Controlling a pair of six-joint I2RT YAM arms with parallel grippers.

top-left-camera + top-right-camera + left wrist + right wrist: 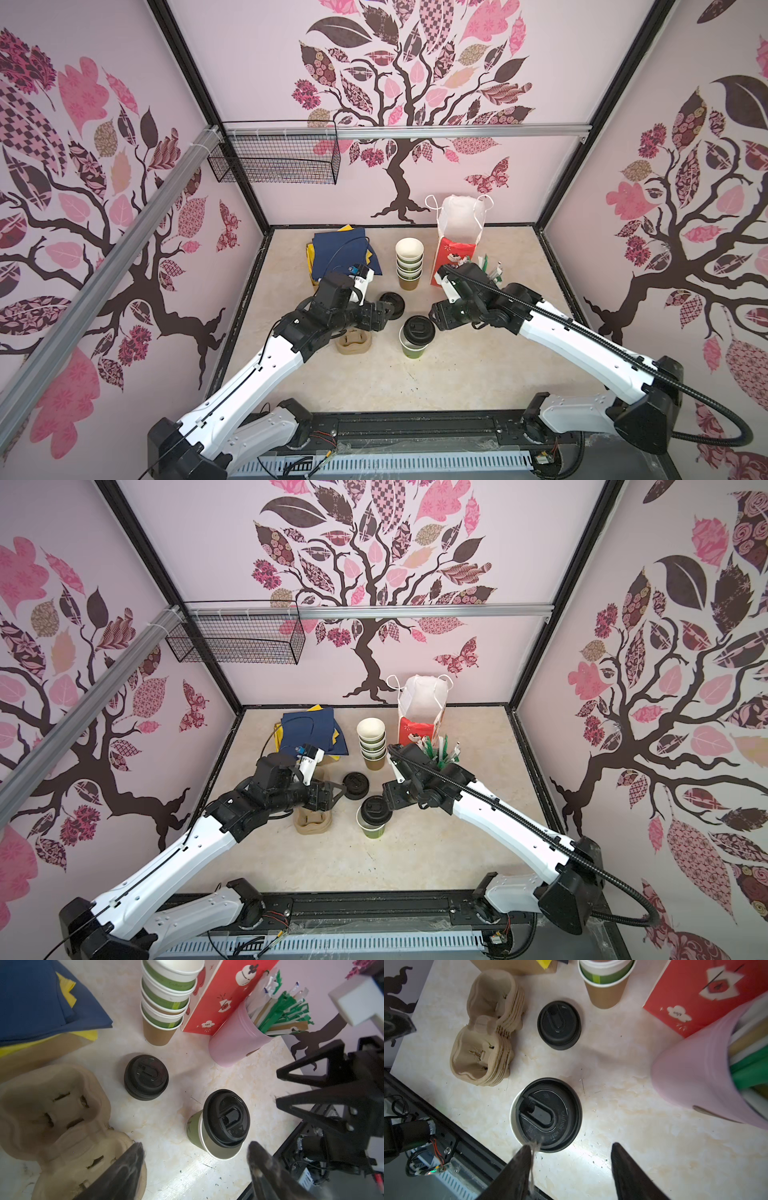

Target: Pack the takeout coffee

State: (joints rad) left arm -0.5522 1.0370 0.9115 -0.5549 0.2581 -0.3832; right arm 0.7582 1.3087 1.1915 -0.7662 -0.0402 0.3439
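One takeout coffee (417, 341) (373, 820) stands mid-table in both top views: a green paper cup with a black sip lid. The lid sits off-centre, so a crescent of white rim shows in the left wrist view (220, 1126) and the right wrist view (548, 1114). My left gripper (388, 314) (196, 1147) hangs open just left of the cup with nothing between its fingers. My right gripper (434, 321) (572, 1146) is open close to the cup's right side. One of its fingertips (527, 1148) overlaps the lid's edge in that view.
A stack of loose black lids (392, 304) lies behind the cup. Nested cups on a brown cup (409, 264) stand further back, beside a red and white paper bag (456, 239). A pink cup of straws (236, 1043), stacked pulp carriers (353, 341) and blue napkins (345, 253) surround them.
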